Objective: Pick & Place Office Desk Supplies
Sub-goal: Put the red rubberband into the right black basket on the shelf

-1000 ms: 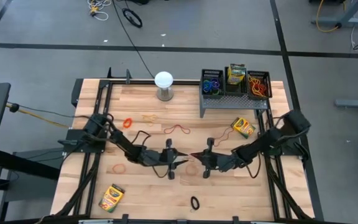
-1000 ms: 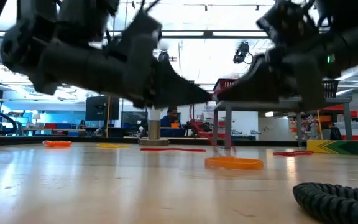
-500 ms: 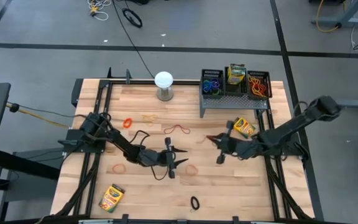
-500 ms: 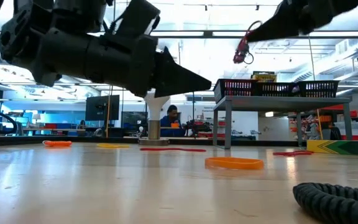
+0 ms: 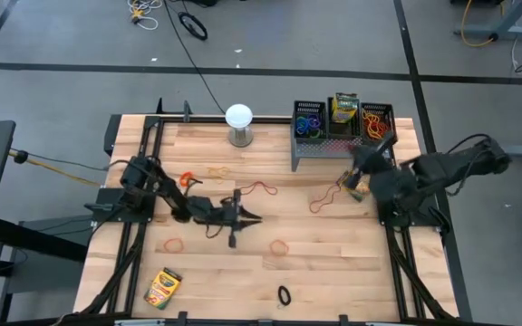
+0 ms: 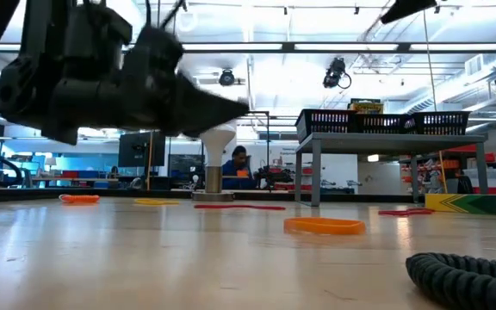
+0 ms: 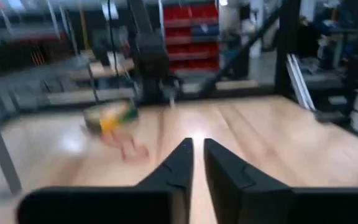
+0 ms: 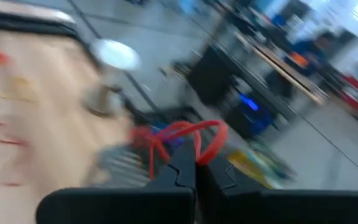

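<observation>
My right gripper [image 5: 346, 184] is raised near the grey riser [image 5: 343, 149] and is shut on a red rubber band [image 8: 188, 134]. Three black mesh bins [image 5: 310, 119] stand on the riser; the middle one holds a crayon box [image 5: 343, 109]. My left gripper [image 7: 197, 158] points level over the table's middle [image 5: 257, 217]. Only a narrow slit shows between its fingers, with nothing in it. Lying flat on the table are a red band [image 5: 259, 188], orange bands [image 5: 279, 244] [image 5: 172, 244] [image 5: 186, 178] and a black band [image 5: 284, 295]. My right gripper pinches the red rubber band between its two shut fingers, at a point on the loop [image 8: 194, 149]. Part of the loop arches out past the fingertips. The rest [image 5: 321, 201] trails slack from the gripper, lifted off the table.
A white globe [image 5: 238, 119] stands at the far edge, left of the riser. One crayon box [image 5: 162, 288] lies near the front left corner; another [image 5: 359, 187] lies partly under my right arm. A tan band [image 5: 216, 170] lies near the globe.
My right gripper has risen from the table's middle and swung toward the far right, to the riser, carrying the red band up off the table. My left gripper has drawn back a little toward the table's left and far side.
</observation>
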`<action>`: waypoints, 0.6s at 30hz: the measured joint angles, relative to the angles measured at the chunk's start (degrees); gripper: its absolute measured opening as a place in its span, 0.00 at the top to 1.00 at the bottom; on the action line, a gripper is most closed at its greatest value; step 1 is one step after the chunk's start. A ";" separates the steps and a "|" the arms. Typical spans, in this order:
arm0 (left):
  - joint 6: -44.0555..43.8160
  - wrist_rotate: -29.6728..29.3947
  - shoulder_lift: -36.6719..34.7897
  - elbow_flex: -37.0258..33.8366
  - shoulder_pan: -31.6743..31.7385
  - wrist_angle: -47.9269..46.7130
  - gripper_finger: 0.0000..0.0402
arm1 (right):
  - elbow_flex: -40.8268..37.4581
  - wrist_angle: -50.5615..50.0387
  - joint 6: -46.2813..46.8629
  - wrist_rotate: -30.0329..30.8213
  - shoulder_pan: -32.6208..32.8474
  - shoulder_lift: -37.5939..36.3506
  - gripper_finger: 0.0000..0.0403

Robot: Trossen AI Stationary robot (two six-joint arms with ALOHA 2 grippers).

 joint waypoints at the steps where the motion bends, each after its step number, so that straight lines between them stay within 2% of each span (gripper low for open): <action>1: -1.70 0.59 -0.63 -1.52 0.87 -0.40 0.92 | 1.78 -3.98 1.64 0.00 -2.20 0.04 1.00; 3: -5.29 0.08 -1.03 -3.28 2.30 0.28 0.96 | 4.51 -11.15 4.37 -0.44 -7.57 0.18 1.00; 6: -6.44 -0.66 -0.97 -4.38 3.26 -0.29 0.99 | 6.54 -16.50 4.67 -2.32 -17.11 0.20 1.00; 13: -6.11 -0.42 -1.01 -4.13 3.45 0.08 0.94 | 6.88 -16.06 -6.57 -5.58 -39.46 2.09 1.00; 18: -5.98 -0.41 -1.01 -4.13 3.43 -0.11 0.93 | 6.88 -15.90 -12.48 -6.82 -50.96 7.43 1.00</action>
